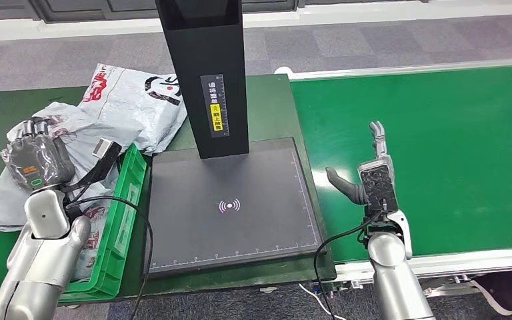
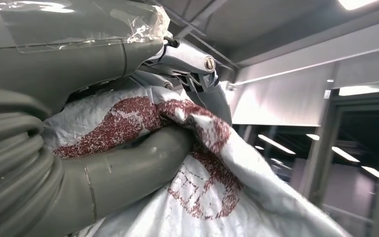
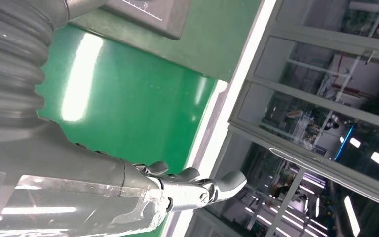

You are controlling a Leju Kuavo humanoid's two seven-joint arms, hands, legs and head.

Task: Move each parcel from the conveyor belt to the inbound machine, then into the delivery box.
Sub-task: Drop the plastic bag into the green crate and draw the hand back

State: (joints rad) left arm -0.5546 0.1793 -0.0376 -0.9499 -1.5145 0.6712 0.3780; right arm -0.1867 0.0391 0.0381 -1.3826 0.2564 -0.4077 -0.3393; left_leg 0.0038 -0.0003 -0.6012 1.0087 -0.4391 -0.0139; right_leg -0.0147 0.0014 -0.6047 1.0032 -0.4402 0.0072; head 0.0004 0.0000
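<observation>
You've got the grey poly-mailer parcel in the left hand, held above the green delivery box at the left end of the table. In the left wrist view the thumb and dark fingers are clamped on a bunched fold of the parcel (white film, red print), and the rest of the bag hangs loose past the hand.

A second grey parcel with red and black print lies behind the box, just beside the scanner's black column and partly under the held one, as far as you can tell.

The inbound machine's dark platform sits between the box and the conveyor, with a wireless mark at its centre.

Your right hand hovers over the green conveyor belt, near the edge beside the platform. Its fingers are straight and apart, thumb splayed toward the platform, nothing in it; the right wrist view shows the same fingers stretched out above the belt.

Black cables run from both wrists down past the table's front edge.
</observation>
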